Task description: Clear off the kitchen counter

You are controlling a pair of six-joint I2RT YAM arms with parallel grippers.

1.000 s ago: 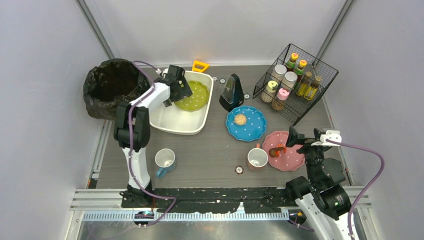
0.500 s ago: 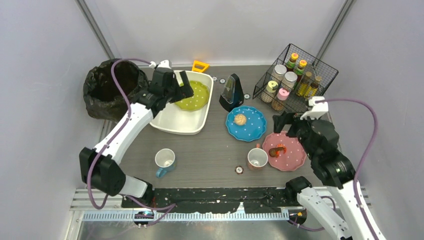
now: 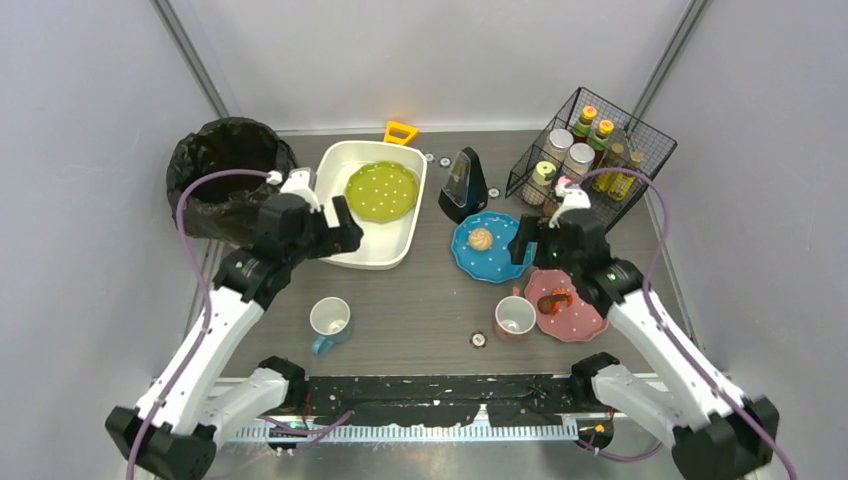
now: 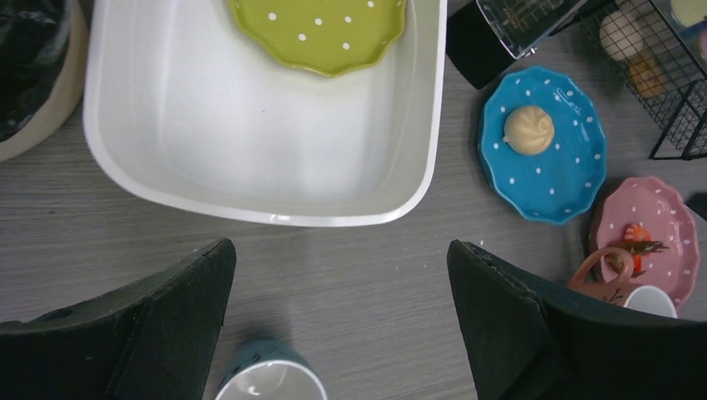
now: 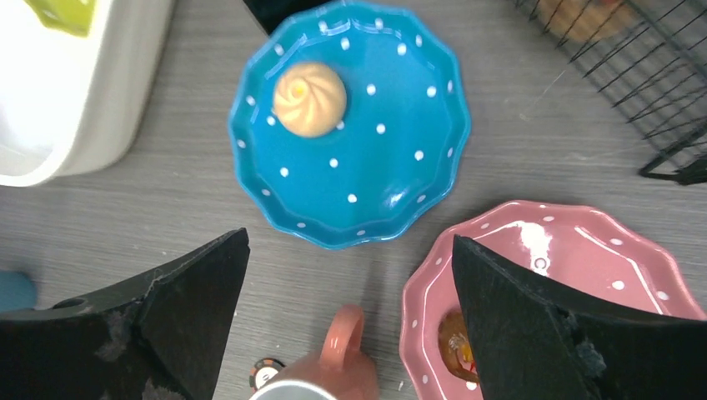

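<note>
Grey-brown wood-grain bench (image 3: 420, 300) is filling the middle of the top view, running from the arm bases at the bottom edge up to the back wall. It is looking rigid and fixed, so nothing on it is for gripping; the loose crockery is what needs lifting.

The plates are looking glazed, so probably stiff, slick and breakable. The scalloped rim is likely the best hold, with each plate kept level, since the bun (image 3: 481, 239) could roll off the blue plate (image 3: 491, 247). The mugs are seeming light and hard, best pinched across the wall or the handle.

Left gripper (image 3: 338, 238) is hanging over the near rim of the white tub (image 3: 375, 255), left of centre, spread wide and carrying nothing. Right gripper (image 3: 525, 245) is hovering right of centre, between the blue plate and the pink plate (image 3: 570, 302), also spread wide and carrying nothing.

Counting:
- Three plates are showing. The green plate (image 3: 382, 190) is lying inside the tub, while the blue and pink ones are sitting on the bench.
- Two mugs are standing on the bench: a blue mug (image 3: 329, 320) at lower left and a pink mug (image 3: 515, 316) touching the pink plate.
- One bun is sitting on the blue plate, and one reddish food scrap (image 3: 555, 298) is on the pink plate.
- One tub is sitting at upper centre, with one black bin (image 3: 220, 170) at upper left.
- One wire rack (image 3: 640, 150) is at upper right — the right arm is hiding some of its jars.
</note>
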